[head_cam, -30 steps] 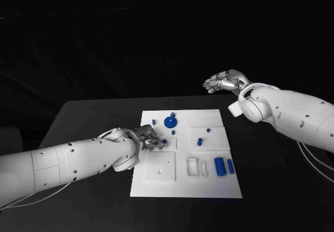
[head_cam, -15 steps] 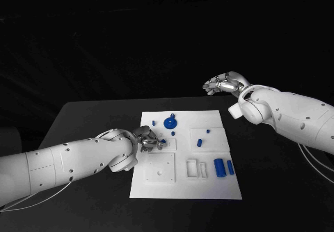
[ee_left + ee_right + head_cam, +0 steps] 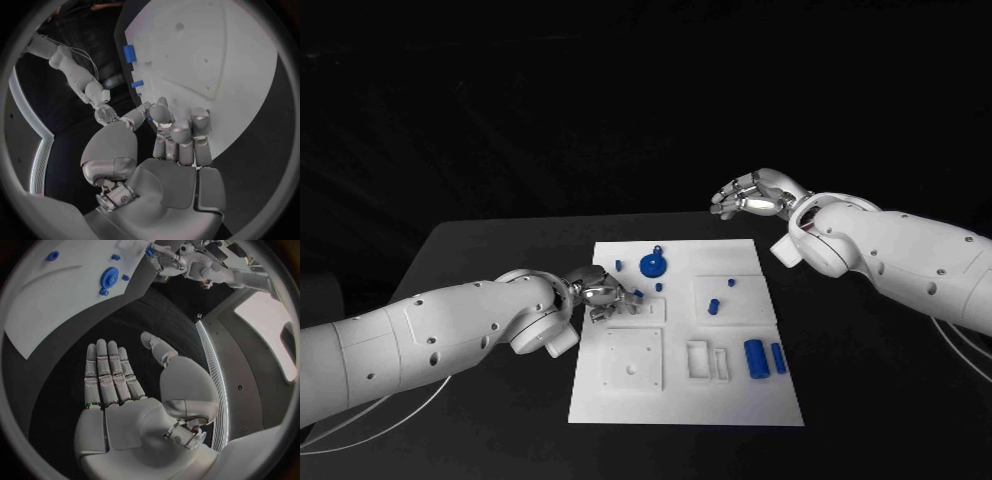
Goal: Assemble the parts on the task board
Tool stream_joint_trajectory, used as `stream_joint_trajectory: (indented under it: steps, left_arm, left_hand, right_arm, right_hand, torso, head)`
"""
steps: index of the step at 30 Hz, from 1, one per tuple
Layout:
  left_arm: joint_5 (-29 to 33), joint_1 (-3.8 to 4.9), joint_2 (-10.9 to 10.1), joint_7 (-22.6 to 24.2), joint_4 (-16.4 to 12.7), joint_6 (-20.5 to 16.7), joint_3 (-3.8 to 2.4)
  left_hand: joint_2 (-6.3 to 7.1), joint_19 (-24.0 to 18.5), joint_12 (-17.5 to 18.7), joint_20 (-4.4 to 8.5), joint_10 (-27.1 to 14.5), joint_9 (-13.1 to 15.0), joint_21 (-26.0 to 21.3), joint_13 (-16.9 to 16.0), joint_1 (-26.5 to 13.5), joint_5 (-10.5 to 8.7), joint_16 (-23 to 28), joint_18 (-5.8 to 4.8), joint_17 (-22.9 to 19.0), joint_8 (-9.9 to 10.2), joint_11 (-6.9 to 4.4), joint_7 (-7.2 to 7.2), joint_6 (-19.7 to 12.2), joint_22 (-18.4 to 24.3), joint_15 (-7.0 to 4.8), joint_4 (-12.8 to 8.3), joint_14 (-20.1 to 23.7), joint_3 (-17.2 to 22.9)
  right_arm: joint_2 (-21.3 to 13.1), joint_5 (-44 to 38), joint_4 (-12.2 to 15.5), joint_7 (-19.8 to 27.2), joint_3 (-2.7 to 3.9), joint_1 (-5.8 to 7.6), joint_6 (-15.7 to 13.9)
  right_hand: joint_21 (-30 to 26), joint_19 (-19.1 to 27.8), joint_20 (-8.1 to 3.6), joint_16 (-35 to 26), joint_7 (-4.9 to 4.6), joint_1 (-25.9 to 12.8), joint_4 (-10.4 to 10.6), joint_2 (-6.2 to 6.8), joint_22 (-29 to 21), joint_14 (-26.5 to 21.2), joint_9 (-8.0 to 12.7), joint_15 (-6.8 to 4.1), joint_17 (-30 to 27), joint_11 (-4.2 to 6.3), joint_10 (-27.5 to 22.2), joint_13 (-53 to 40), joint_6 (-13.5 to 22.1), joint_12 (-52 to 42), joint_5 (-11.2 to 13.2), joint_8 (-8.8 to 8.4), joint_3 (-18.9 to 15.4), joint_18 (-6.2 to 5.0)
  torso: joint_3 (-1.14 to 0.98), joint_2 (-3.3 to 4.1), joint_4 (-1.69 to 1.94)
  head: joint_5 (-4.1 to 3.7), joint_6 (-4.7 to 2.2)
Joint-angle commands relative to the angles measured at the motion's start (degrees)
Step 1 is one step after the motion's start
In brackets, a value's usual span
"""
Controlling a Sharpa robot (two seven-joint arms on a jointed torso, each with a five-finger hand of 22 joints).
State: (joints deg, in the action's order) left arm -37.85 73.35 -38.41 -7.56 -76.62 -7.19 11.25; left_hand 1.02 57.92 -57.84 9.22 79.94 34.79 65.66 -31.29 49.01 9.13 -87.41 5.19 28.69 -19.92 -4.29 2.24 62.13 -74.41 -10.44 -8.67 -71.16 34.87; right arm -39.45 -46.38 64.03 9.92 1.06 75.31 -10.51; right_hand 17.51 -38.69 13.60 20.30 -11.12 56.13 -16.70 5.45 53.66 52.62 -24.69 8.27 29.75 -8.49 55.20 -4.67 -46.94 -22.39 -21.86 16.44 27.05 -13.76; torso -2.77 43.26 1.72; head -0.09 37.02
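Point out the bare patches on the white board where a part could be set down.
Free: the white task board's near strip, below the square recessed plate and two blue cylinders. Crowded: the far half, around the blue round disc and the left hand.

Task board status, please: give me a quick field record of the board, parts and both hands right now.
board: white plate mid-table, flat
disc part: blue, round, far end of board
cylinder parts: two blue, lying side by side near right edge
left hand: at board's left edge, fingers curled beside small blue pegs; grasp unclear
right hand: raised beyond board's far end, holds nothing, fingers straight in its wrist view
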Motion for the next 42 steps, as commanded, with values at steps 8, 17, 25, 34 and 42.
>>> stream_joint_trajectory:
  steps: [8,17,25,34,42]
  left_arm:
    - [11.3,0.0,-0.8,8.2,1.4,10.7,-0.06]
    - [16.7,0.0,-2.2,13.4,1.5,19.0,-1.31]
    - [17.8,0.02,-2.8,15.4,0.2,24.0,-1.84]
    - [18.7,0.02,-2.9,15.3,0.0,26.0,-1.86]
    - [18.7,0.02,-2.8,15.2,0.0,26.2,-1.87]
  left_hand:
    - [-3.77,-0.8,0.1,5.53,-0.8,0.4,-0.3,0.2,2.2,0.07,0.2,0.33,0.0,0.5,0.09,0.03,-0.4,-0.1,0.1,-5.6,0.6,4.2]
    - [-4.44,-1.1,-0.1,5.49,-1.2,0.6,-0.4,0.3,1.7,0.0,0.1,0.2,0.1,0.8,0.15,0.09,-0.6,-0.1,0.15,-6.6,1.0,4.2]
    - [-4.91,-1.6,-0.1,5.41,-1.6,0.9,-0.6,0.4,1.2,-0.6,0.2,0.06,0.1,1.0,0.24,0.18,-0.7,-0.2,0.23,-7.1,1.5,4.2]
    - [-5.25,-2.0,-0.1,5.32,-2.0,1.1,-0.8,0.5,0.7,-0.6,0.2,-0.11,0.1,1.1,0.3,0.23,-0.6,-0.2,0.31,-7.1,2.0,4.2]
    - [-5.76,-2.3,-0.2,5.25,-2.4,1.5,-0.9,0.6,-0.3,-0.25,0.2,-0.28,0.2,1.2,0.33,0.26,-0.6,-0.3,0.33,-6.9,2.4,4.1]
  right_arm:
    - [-2.0,-17.3,6.5,0.5,-0.05,-0.31,2.0]
    - [-4.6,-23.3,15.2,1.0,-0.07,-0.29,4.5]
    - [-3.9,-27.4,19.6,0.9,-1.78,-0.29,4.0]
    - [-3.3,-28.0,21.6,2.1,-2.49,-0.28,2.5]
    - [-3.2,-27.9,22.7,2.6,-2.8,-0.28,3.4]
  right_hand:
    - [0.7,-1.4,0.04,0.8,0.3,3.4,0.0,0.51,0.4,1.6,0.2,-0.68,0.5,0.61,1.9,0.2,-1.4,-0.7,1.4,0.92,0.5,-1.24]
    - [4.4,-8.3,-2.22,5.7,1.16,7.2,-0.1,1.63,1.5,7.1,0.7,-3.74,5.1,3.64,8.3,-2.6,-1.8,-5.0,2.8,1.02,-0.8,-1.24]
    - [11.7,-16.8,-6.17,15.6,2.87,9.3,-0.2,2.45,5.2,11.9,1.0,-7.95,17.6,6.82,12.9,-12.2,-1.0,-16.1,3.2,0.79,-3.1,-1.24]
    - [19.3,-20.8,-9.3,21.9,4.61,9.5,0.0,3.01,11.2,13.6,1.0,-10.87,37.4,8.31,9.1,-29.6,0.2,-31.2,3.5,0.69,-2.4,-1.24]
    - [21.0,-21.1,-9.9,21.2,5.06,9.5,-0.1,2.63,12.9,14.8,0.9,-11.37,42.9,8.65,9.0,-33.4,0.5,-32.7,3.7,0.94,-1.6,-1.24]
  torso:
    - [0.05,0.04,-0.05]
    - [0.09,0.01,0.04]
    - [-0.01,0.03,0.12]
    - [-0.05,0.09,0.06]
    - [-0.03,0.06,0.01]
  head:
    - [0.51,-1.44]
    - [0.41,-2.79]
    - [0.81,-3.63]
    - [1.01,-3.77]
    - [1.16,-3.64]
